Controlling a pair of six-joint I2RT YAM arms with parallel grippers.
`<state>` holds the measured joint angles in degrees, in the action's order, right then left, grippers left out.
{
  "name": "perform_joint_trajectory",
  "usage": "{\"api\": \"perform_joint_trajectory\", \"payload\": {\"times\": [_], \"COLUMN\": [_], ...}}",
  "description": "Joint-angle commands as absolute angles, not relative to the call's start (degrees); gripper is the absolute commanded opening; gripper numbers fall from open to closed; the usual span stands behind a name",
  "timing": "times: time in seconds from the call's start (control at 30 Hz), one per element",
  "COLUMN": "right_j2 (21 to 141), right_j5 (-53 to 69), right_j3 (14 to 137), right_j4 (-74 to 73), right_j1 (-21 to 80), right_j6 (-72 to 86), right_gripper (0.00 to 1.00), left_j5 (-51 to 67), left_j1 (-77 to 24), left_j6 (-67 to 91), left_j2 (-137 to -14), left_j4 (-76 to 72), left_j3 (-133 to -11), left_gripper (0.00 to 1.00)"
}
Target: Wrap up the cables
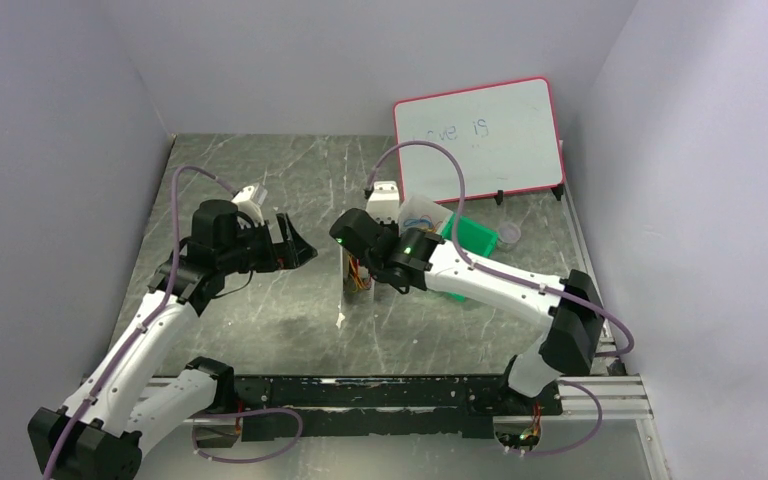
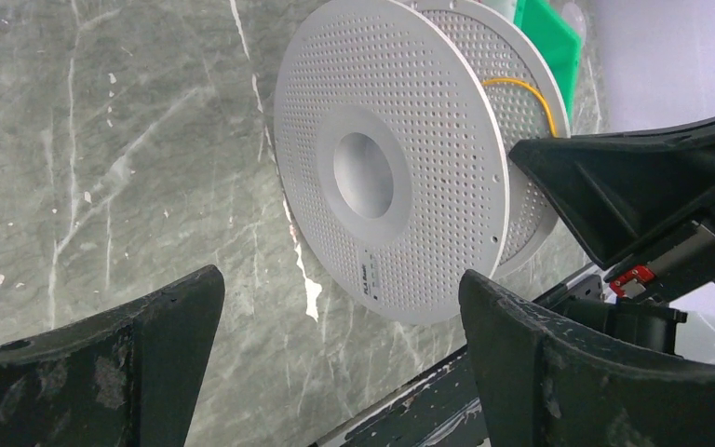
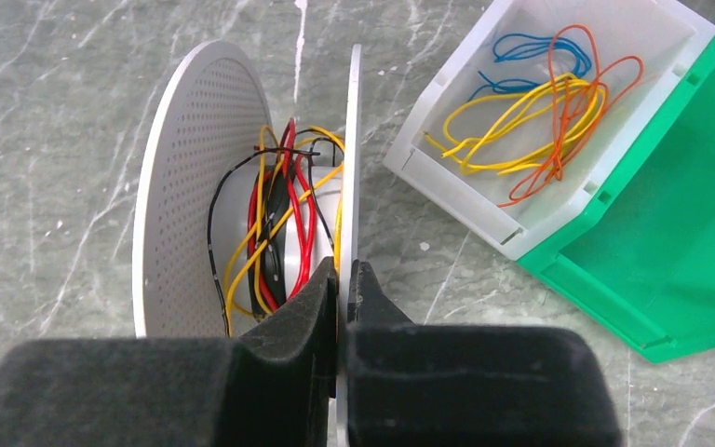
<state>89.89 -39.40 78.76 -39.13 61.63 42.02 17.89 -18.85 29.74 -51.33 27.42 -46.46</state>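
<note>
A white perforated spool (image 3: 186, 186) stands on edge on the marble table. Red, yellow and black wires (image 3: 290, 186) are wound loosely round its core. My right gripper (image 3: 343, 270) is shut on the rim of the spool's right flange (image 3: 352, 130), one pad on each side. The thin orange-red cables (image 3: 549, 172) lie looped in a white bin (image 3: 447, 177) to the right, together with yellow and blue loops. My left gripper (image 2: 340, 277) is open, its fingers apart and facing the spool's (image 2: 391, 168) flat outer face without touching it.
A green bin (image 3: 670, 242) lies next to the white bin. A pink-framed whiteboard (image 1: 480, 135) leans against the back wall, with a small cup (image 1: 508, 235) near it. The black rail (image 1: 390, 395) runs along the near edge.
</note>
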Motion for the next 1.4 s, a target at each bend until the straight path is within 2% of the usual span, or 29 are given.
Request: {"api": "perform_joint_trajectory", "payload": {"times": [0.0,0.67,1.37], "right_j2": [90.85,92.24,98.11], "right_j5": [-44.18,-49.99,-55.61], "right_j3": [81.51,83.05,89.41], "right_j4": [-39.28,-43.06,-58.06], "right_j1": [61.9,64.84,68.02], "right_j6": [45.25,54.8,70.28], "right_gripper": [0.0,0.0,0.0], "left_j5": [16.88,18.55,18.25], "left_j1": [-18.37,-18.54,-19.14], "left_j6": [27.25,25.85,25.31], "left_j2": [-51.61,-52.6,-52.03], "left_j4": [28.74,28.26,28.65], "left_j3": [-48.84,-48.91,-48.03], "left_gripper": [1.0,1.0,1.0]}}
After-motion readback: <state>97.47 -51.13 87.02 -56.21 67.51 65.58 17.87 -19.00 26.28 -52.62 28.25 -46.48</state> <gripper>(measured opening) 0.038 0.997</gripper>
